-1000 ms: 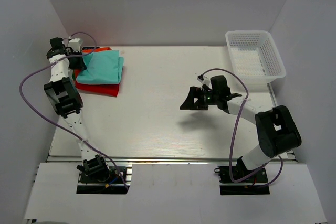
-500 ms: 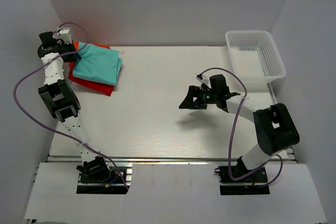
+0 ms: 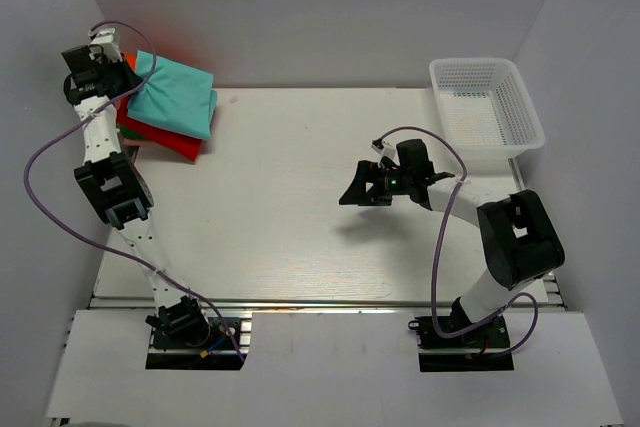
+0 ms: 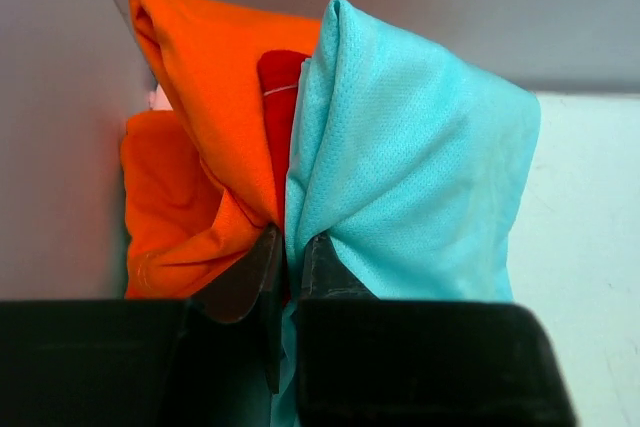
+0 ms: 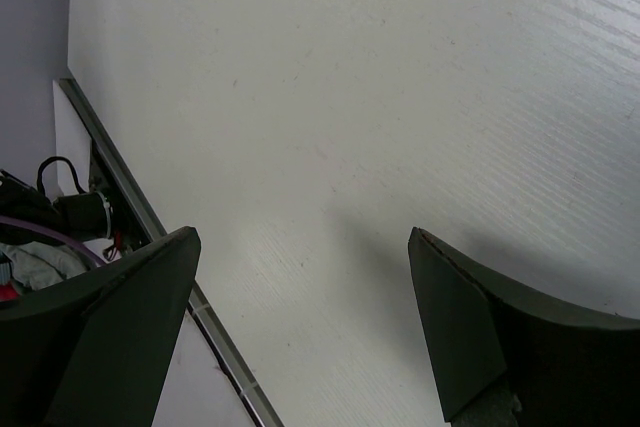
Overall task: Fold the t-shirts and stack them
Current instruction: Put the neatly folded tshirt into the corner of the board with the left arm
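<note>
A folded teal t-shirt (image 3: 175,95) lies on top of a red t-shirt (image 3: 160,134) at the table's far left corner, partly lifted against the left wall. My left gripper (image 3: 122,83) is shut on the stack's edge. In the left wrist view the fingers (image 4: 320,262) pinch the teal shirt (image 4: 420,157) together with orange cloth (image 4: 215,127) and a strip of red (image 4: 278,77). My right gripper (image 3: 352,196) is open and empty above the bare table, right of centre. Its fingertips (image 5: 440,287) stand wide apart.
A white plastic mesh basket (image 3: 487,112) stands at the far right corner. The left wall (image 3: 50,97) is right beside the stack. The table's near metal edge (image 5: 120,187) and cables (image 5: 60,207) show in the right wrist view.
My left gripper has pulled the shirt stack farther back and left toward the wall corner, lifting its edge. The right gripper has barely shifted left.
</note>
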`<action>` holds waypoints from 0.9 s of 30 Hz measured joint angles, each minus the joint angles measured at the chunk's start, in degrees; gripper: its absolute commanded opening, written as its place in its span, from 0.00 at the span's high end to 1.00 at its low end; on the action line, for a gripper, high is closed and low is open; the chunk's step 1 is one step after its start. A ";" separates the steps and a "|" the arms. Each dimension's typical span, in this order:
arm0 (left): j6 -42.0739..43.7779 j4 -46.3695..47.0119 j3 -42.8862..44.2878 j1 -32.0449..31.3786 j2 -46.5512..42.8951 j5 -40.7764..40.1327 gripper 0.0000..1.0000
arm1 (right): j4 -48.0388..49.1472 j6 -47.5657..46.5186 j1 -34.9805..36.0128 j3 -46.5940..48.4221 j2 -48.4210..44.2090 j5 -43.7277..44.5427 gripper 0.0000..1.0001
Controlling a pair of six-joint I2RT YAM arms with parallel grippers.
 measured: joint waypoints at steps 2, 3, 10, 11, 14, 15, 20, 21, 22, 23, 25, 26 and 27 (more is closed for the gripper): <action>-1.22 2.29 -0.44 0.00 0.85 -0.26 1.00 | 0.11 0.02 0.00 0.00 0.00 0.00 0.10; -1.81 3.43 -1.14 -0.07 0.98 -0.94 1.00 | 0.26 0.07 0.02 0.00 0.00 0.00 0.10; -5.77 15.06 -12.81 -1.07 -1.03 -5.99 1.00 | 1.20 0.24 0.02 0.00 0.00 0.07 0.10; -6.03 18.69 -17.38 -1.09 -2.49 -6.95 1.00 | 1.20 0.24 0.02 0.00 0.00 0.04 0.10; -5.86 25.33 -26.73 -1.14 -5.33 -10.32 1.00 | 1.20 0.24 0.02 0.20 0.26 -0.17 0.10; -5.77 27.63 -28.57 -1.27 -5.79 -11.19 1.00 | 1.25 0.24 0.02 0.48 0.61 -0.37 0.10; -3.15 37.33 -35.60 -2.08 -8.68 -15.52 1.00 | 1.44 0.22 0.02 1.81 2.36 -1.18 0.10; -1.75 39.32 -37.03 -2.67 -9.38 -17.38 1.00 | 1.53 0.22 0.02 1.88 2.56 -1.22 0.10; -0.57 40.98 -38.07 -3.30 -9.81 -18.99 1.00 | 1.55 0.22 0.02 1.92 2.75 -1.27 0.10; 0.81 43.30 -39.39 -4.11 -10.27 -21.07 1.00 | 1.53 0.22 0.02 2.03 2.99 -1.27 0.10; 4.26 48.00 -41.68 -6.01 -10.62 -25.31 1.00 | 1.51 0.22 0.04 2.69 3.96 -1.33 0.10; 6.08 50.49 -42.77 -7.06 -10.64 -27.80 1.00 | 1.53 0.22 0.07 3.06 4.50 -1.40 0.10; 7.82 52.78 -43.74 -7.93 -10.62 -30.08 1.00 | 1.51 0.22 0.07 3.48 5.14 -1.46 0.10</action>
